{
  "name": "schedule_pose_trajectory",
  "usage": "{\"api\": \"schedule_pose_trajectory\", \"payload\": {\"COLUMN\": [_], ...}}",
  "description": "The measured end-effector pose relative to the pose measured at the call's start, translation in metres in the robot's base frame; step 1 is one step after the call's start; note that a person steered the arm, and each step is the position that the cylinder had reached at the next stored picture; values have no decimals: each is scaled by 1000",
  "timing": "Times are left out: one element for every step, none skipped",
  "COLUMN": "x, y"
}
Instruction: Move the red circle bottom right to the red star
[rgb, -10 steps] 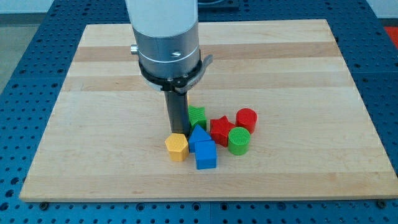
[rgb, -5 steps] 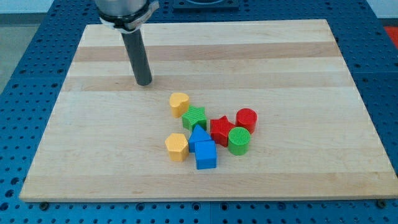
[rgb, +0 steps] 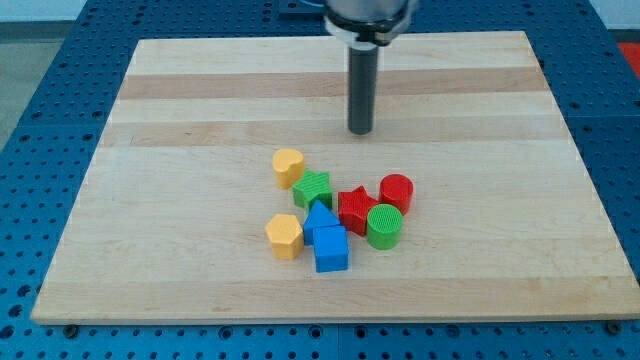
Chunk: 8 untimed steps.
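The red circle (rgb: 397, 191) sits on the wooden board (rgb: 150, 200), touching the upper right of the red star (rgb: 356, 209). A green circle (rgb: 384, 225) lies just below the red circle, against the star's right side. My tip (rgb: 360, 131) stands above the cluster, well clear of it, up and to the left of the red circle. It touches no block.
A green star (rgb: 314, 188) lies left of the red star. A yellow heart (rgb: 288, 166) is up-left of it. Two blue blocks (rgb: 325, 237) and a yellow hexagon (rgb: 284, 236) sit at the cluster's lower left.
My tip left the spot beside the yellow hexagon, swung to the board's upper left, then moved right to above the cluster. The yellow heart came into sight. No block moved.
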<state>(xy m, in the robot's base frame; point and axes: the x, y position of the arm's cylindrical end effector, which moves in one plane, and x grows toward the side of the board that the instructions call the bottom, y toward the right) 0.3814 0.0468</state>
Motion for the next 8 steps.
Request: {"api": "schedule_pose_trajectory", "payload": {"x": [7,28,60,100,117,103,66,50], "y": [24,40,60,85,91,84,80,80]}}
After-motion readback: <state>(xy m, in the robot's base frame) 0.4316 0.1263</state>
